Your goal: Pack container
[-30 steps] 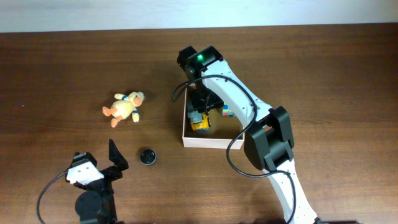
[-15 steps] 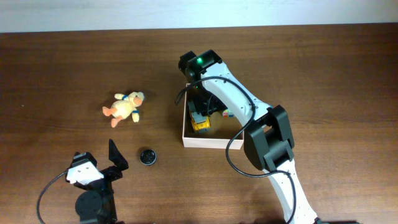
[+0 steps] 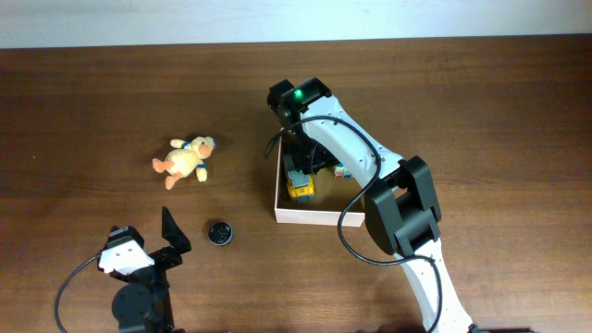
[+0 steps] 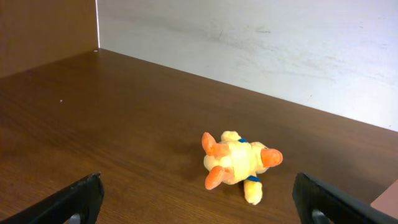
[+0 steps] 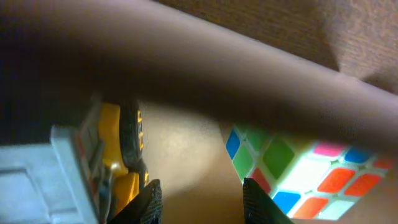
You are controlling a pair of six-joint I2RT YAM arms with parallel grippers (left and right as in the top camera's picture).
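overhead: container (image 3: 305,215) sits mid-surface, right arm reaching into it by the yellow truck (image 3: 300,188); plush duck (image 3: 186,159) and small black disc (image 3: 219,232) wait outside.
left wrist: jaws spread wide, duck straight ahead, so I'd approach it low.
right wrist: jaws look partly shut, empty, between truck and puzzle cube (image 5: 292,174); lift straight up.

A dark brown wooden table with fine horizontal grain (image 3: 111,102) is filling almost the whole overhead view, its surface catching soft, even light with no hard glare. A plain pale grey-white wall (image 4: 261,50) is running along the table's far edge, showing faint smudges and scuffs in the left wrist view, and a flat brown panel (image 4: 43,31) is standing beside it at the left corner
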